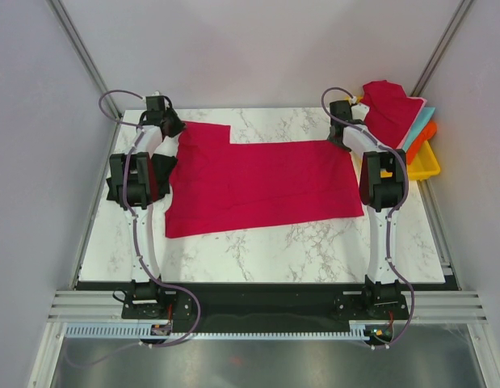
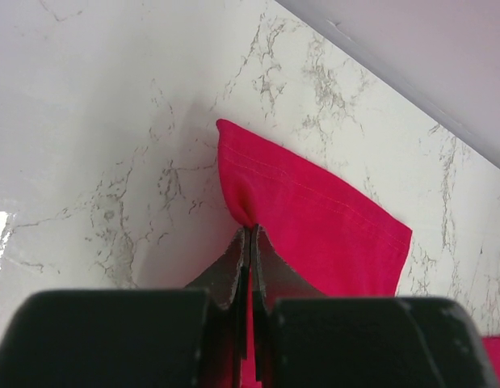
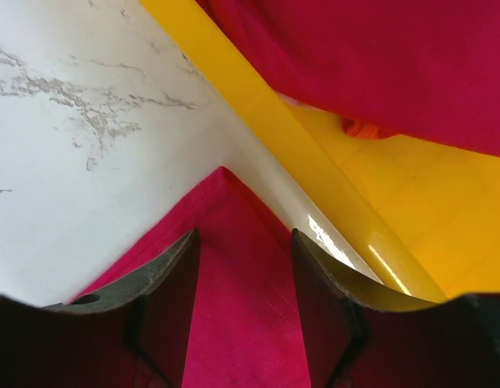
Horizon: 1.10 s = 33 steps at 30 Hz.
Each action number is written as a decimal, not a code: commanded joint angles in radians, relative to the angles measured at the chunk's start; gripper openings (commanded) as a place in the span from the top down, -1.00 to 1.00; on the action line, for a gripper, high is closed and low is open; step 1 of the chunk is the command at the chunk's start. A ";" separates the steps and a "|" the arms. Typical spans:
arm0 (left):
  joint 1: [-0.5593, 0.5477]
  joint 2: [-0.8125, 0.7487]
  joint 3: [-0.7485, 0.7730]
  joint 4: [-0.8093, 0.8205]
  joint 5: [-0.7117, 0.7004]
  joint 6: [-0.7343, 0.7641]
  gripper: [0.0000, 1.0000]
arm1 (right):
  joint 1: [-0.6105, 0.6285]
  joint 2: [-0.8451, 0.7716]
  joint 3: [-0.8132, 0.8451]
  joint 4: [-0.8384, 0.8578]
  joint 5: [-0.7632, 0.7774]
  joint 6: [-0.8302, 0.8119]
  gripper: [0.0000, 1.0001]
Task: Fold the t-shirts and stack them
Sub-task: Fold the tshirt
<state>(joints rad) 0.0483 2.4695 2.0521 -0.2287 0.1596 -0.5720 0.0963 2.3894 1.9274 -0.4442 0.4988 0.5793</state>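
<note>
Closest to you in the left wrist view is the left claw (image 2: pixel 250 242). Its two fingers (image 2: pixel 225 271) are pressed together on a bunched fold of the red t-shirt (image 2: pixel 314 226), so that claw is clamped on the cloth. From the pinch, a hemmed sleeve fans out ahead of the claw and to its right, over the marble table (image 2: pixel 96 121).

Your right claw (image 3: pixel 243 267) has its jaws standing apart and is gripping nothing. A pointed corner of the same shirt lies flat on the table under the gap between the fingers, its tip just ahead of them. Whether the fingertips touch the cloth, you cannot tell.

Just ahead and to the right of that claw, the rim of the yellow tray (image 3: pixel 258 121) runs diagonally, very close to the shirt's corner.

From above, the shirt is spread out between your two claws, the left claw at its far left corner and the right claw at its far right one.

Beyond the right claw and to its right, a pile of shirts (image 1: pixel 388 107) sits in the tray. A red one is on top, and the edges of a teal shirt (image 1: pixel 422 123) and an orange shirt (image 1: pixel 430 134) show beneath it.
</note>
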 commanded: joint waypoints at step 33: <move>-0.002 -0.070 0.057 0.031 0.023 0.061 0.96 | 0.002 0.106 0.193 -0.010 -0.003 -0.085 -0.05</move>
<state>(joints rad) 0.0483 2.4653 2.0655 -0.2291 0.1673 -0.5510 0.1051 2.4802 2.0800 -0.4339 0.5152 0.4995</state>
